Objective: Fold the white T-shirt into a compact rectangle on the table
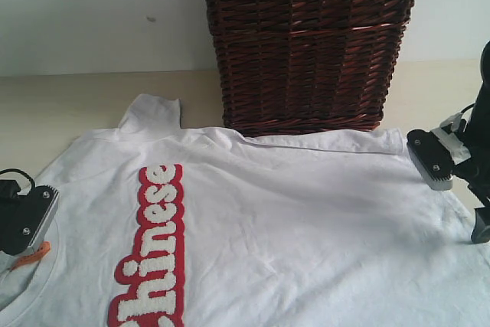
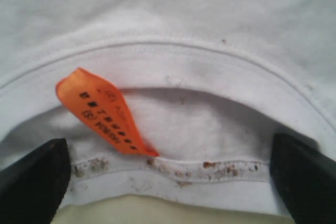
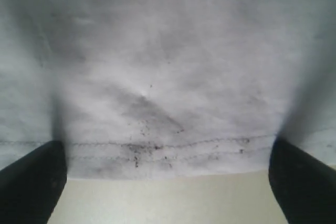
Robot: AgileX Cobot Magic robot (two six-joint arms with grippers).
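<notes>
The white T-shirt (image 1: 291,212) is spread on the surface (image 1: 46,105), its collar (image 2: 173,56) framed by the wide-open left gripper (image 2: 168,190), its hem (image 3: 157,148) by the wide-open right gripper (image 3: 168,190).

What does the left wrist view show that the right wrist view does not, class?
Left wrist only: the orange tag and the collar. Right wrist only: a straight double-stitched hem. Both: the white T-shirt, a strip of the table, and open jaws either side, the left gripper in one, the right gripper in the other.
</notes>
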